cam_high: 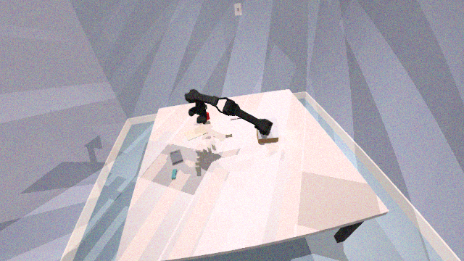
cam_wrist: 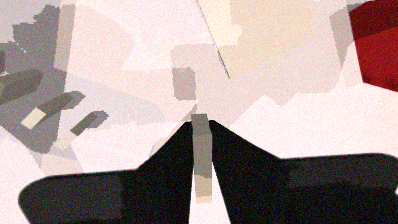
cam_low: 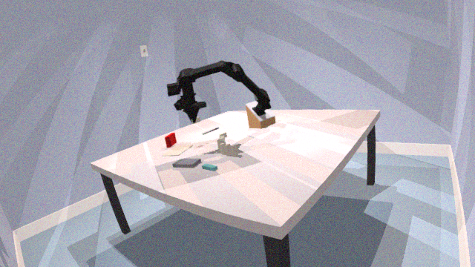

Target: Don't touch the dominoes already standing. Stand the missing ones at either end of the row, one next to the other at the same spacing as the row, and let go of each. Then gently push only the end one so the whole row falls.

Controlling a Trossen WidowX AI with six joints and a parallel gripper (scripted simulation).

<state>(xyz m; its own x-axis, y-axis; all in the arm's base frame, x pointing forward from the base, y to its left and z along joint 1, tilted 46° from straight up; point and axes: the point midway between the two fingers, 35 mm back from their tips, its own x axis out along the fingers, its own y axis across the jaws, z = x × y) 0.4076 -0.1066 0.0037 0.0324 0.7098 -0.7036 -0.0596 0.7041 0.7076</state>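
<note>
My gripper [cam_high: 205,122] [cam_low: 194,121] [cam_wrist: 199,127] is shut on a grey-beige domino [cam_wrist: 202,155], which points down between the fingertips. It is held above the table, beyond the cream sheet and away from the row. Several beige-grey dominoes stand in a curved row; the near one [cam_high: 198,171] shows clearly in the top view, while in the exterior view the row [cam_low: 222,139] blends into a shadow. Part of the row shows at the left of the wrist view. Another small grey-beige block [cam_high: 228,135] lies apart, between the row and the arm's base.
A red block [cam_high: 207,116] [cam_low: 170,139] [cam_wrist: 377,57] stands near the cream sheet [cam_high: 196,133] [cam_low: 178,150] [cam_wrist: 270,30]. A dark grey block [cam_high: 176,157] [cam_low: 186,163] and a teal block [cam_high: 174,174] [cam_low: 209,167] lie beside the row. A thin dark stick [cam_high: 235,119] [cam_low: 211,130] lies behind. A wooden wedge [cam_high: 268,140] [cam_low: 254,120] is by the arm's base.
</note>
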